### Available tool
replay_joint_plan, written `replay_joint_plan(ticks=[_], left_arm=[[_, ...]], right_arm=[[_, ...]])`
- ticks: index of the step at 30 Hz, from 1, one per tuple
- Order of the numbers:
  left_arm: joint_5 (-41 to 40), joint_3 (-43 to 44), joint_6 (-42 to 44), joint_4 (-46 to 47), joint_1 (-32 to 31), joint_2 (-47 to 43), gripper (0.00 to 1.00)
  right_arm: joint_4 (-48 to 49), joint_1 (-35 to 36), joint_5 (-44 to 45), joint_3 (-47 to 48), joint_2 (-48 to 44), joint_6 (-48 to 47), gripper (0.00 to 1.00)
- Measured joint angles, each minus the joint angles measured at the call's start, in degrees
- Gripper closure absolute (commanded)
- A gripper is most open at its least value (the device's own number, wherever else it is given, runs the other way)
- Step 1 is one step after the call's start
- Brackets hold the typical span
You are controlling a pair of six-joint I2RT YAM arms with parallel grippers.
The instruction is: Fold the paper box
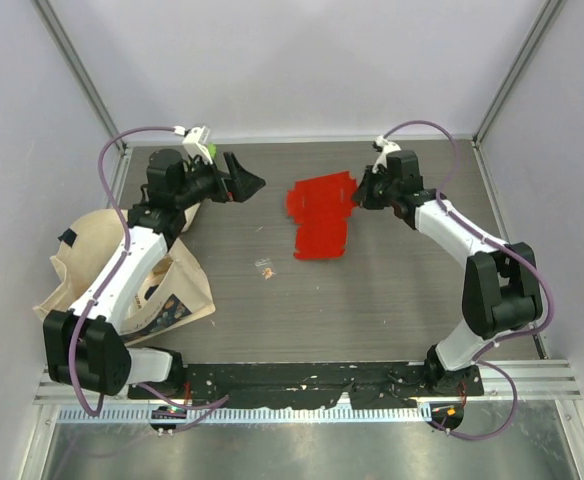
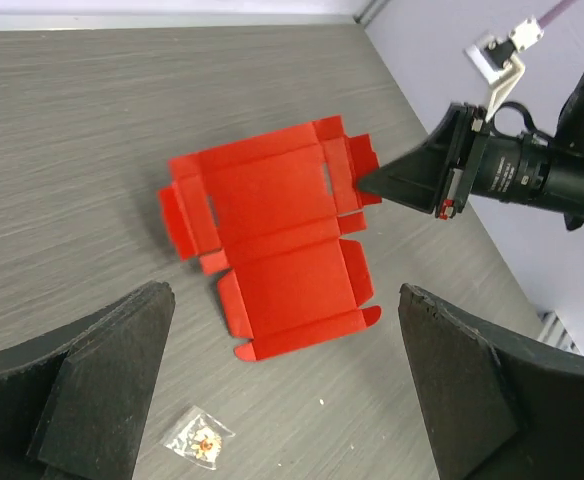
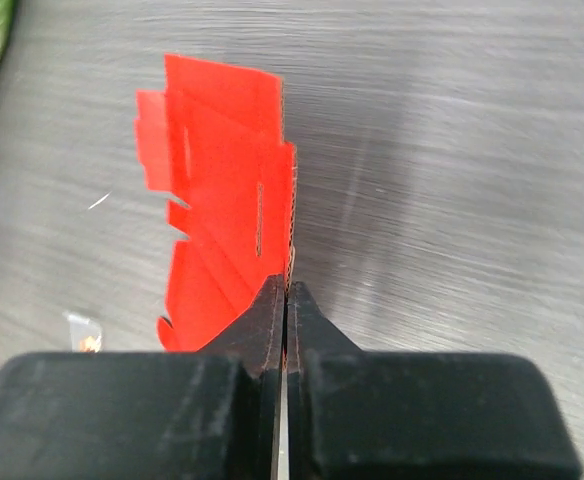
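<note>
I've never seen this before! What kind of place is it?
Probably a robot test booth: left arm and right arm bolted to a grey table, plain white walls around, a red paper box.

There is one paper box (image 1: 320, 215), a flat red sheet, held up off the one table (image 1: 392, 300) by the right gripper. There are two grippers: the left gripper (image 1: 247, 185) to the left of the paper box and the right gripper (image 1: 357, 198) at its right edge. One beige tote bag (image 1: 67, 290) lies well to the left of the paper box. One small clear packet (image 1: 265, 267) lies near its lower left corner.
</note>
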Motion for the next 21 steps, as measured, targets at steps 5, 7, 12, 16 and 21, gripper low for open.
replay_joint_plan(ticks=[5,7,12,16,21], left_arm=[[1.03,0.15,2.03,-1.05,-2.10,-0.96,0.00],[-0.13,1.77,3.74,-3.28,-4.00,-1.07,0.00],[-3.98,13.92,9.66,-13.86,-13.07,2.45,0.08],[-4.76,21.14,13.07,-20.83,-14.19,6.45,0.16],[-4.00,20.81,15.89,-25.97,-13.97,8.74,0.17]], right_arm=[[-4.98,5.09,-1.70,4.63,-3.08,-9.09,0.99],[-5.97,5.16,-2.58,4.72,-4.35,-10.71,0.99],[-8.94,5.31,-10.75,4.72,-6.58,-14.27,0.99],[-10.45,8.24,-17.70,4.70,-8.50,-16.00,0.99],[-10.64,10.29,-23.34,3.65,-12.28,-16.22,0.99]])
